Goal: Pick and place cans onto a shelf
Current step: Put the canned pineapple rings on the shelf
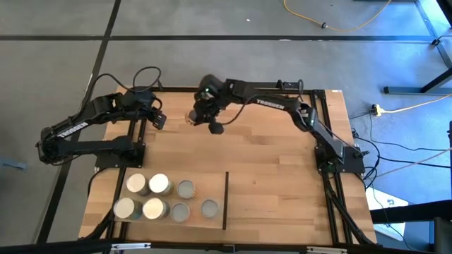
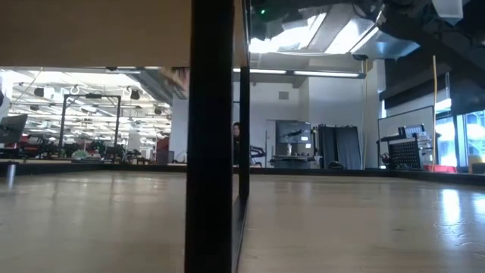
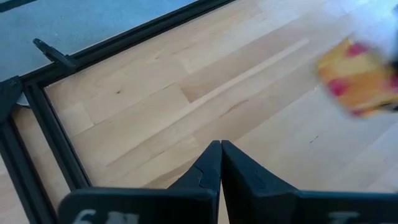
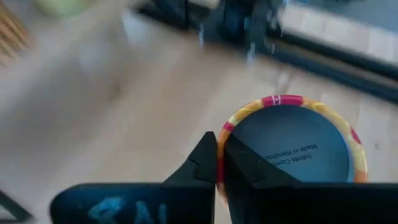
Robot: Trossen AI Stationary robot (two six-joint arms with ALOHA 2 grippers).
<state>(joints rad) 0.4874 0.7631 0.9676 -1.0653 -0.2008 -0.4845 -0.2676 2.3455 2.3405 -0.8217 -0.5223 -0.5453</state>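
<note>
My right gripper (image 4: 221, 149) reaches across to the table's far side and is shut on a yellow-and-red can (image 4: 292, 140), which shows small in the high view (image 1: 191, 117) and blurred in the left wrist view (image 3: 357, 78). My left gripper (image 3: 221, 152) is shut on nothing and waits above the far left of the table (image 1: 159, 120), a little left of that can. Several cans with cream tops (image 1: 159, 183) or grey tops (image 1: 185, 188) stand upright on the shelf (image 1: 212, 185) at the near left, beside its black strip (image 1: 226, 201). My right gripper pinches the can's rim (image 4: 231, 124), one finger inside the recessed grey end (image 4: 292, 152) and one outside the wall. The fingers slant downward from the table's right. The can is lifted clear of the table, tilted, with its printed grey end facing the wrist.
A black metal frame (image 3: 46, 118) runs along the table's far and left edges. Bare planks lie between the arms and the shelf, and to the right of the black strip (image 1: 282, 190). In the low view a dark upright post (image 2: 212, 136) blocks the middle.
</note>
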